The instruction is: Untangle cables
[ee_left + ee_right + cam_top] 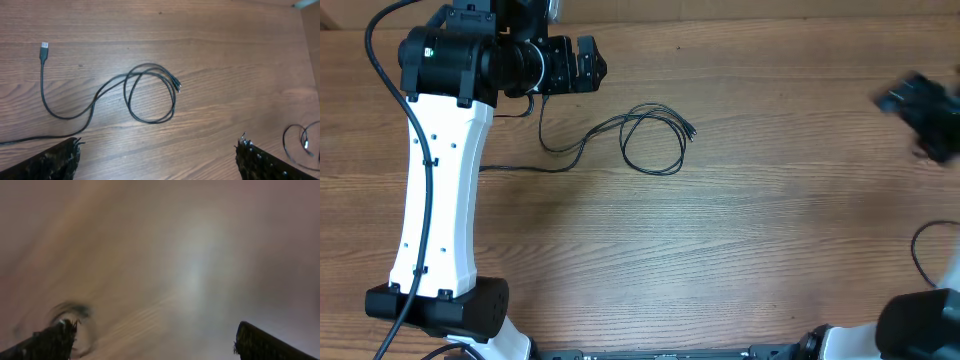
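Logged cables (638,118) lying loose on wooden surface (740,250), in far-middle part, near left arm (440,200). Traced one round loop with strands crossing at its top, and small plug tips (176,86) bunched at loop's right side. Followed a long tail leftward from loop, curving up to a flat silver plug (44,50). Saw another run passing out of left wrist view at lower left.

Found left end effector (588,63) wide open and gripping nothing, poised up-left of loop and clear of cables. Checked in left wrist view: fingers (60,160) at both lower corners, well apart, only bare wood between.

Spotted second cord (923,250), thin and black, curled near right edge of surface, well apart from loop.

Found right end effector (920,108) badly smeared in overhead view, over far-right part of surface. Right wrist view equally smeared. Made out dark fingertips (55,340) far apart, so recorded open and empty. Noted dark round smudge beside left fingertip; could not tell what.
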